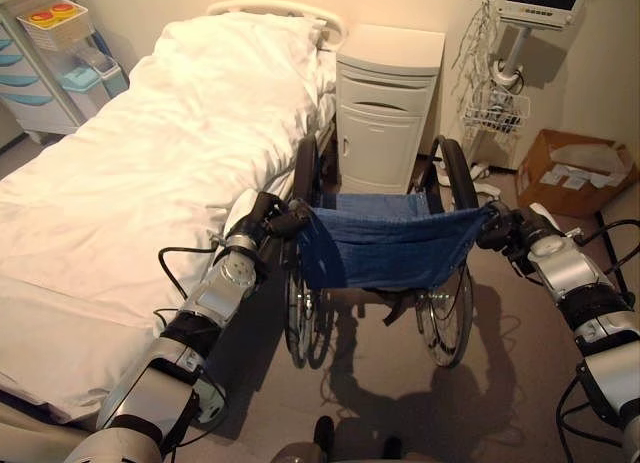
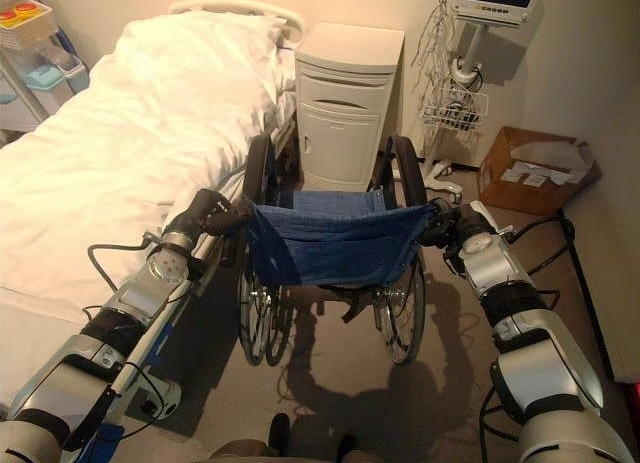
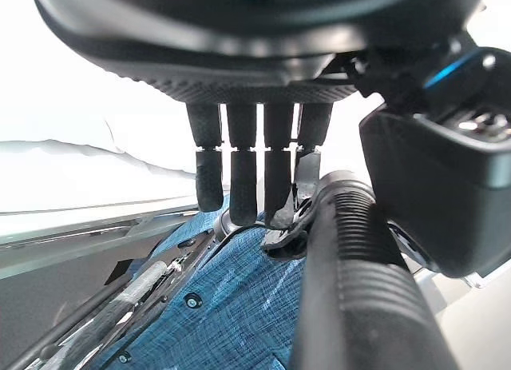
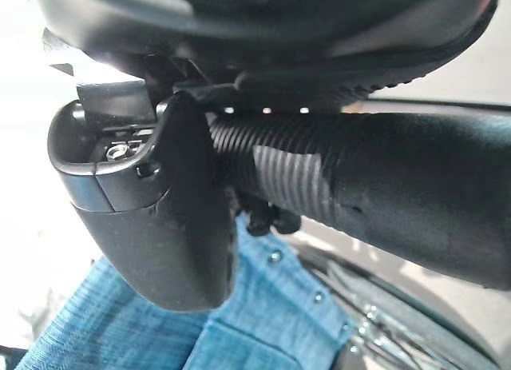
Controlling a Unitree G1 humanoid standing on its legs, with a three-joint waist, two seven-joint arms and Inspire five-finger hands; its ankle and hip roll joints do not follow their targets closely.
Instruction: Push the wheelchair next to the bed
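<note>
From my left eye, the folding wheelchair with the blue denim seat and back (image 1: 385,245) stands in front of me, its back toward me, just beside the right edge of the white-sheeted hospital bed (image 1: 150,163). My left hand (image 1: 268,218) sits on its left push handle, my right hand (image 1: 505,228) on the right one. A white bedside cabinet (image 1: 385,103) stands beyond the chair, and a brown cardboard box (image 1: 575,168) lies far right.

My right eye shows the same, with a white wire basket on a monitor stand (image 2: 455,103) right of the cabinet.

At my left wrist, my fingers (image 3: 239,170) hang fairly straight beside the black ribbed handle grip (image 3: 351,282), not wrapped round it.

At my right wrist, my thumb (image 4: 172,218) curls round the other ribbed black grip (image 4: 359,186), holding it.
</note>
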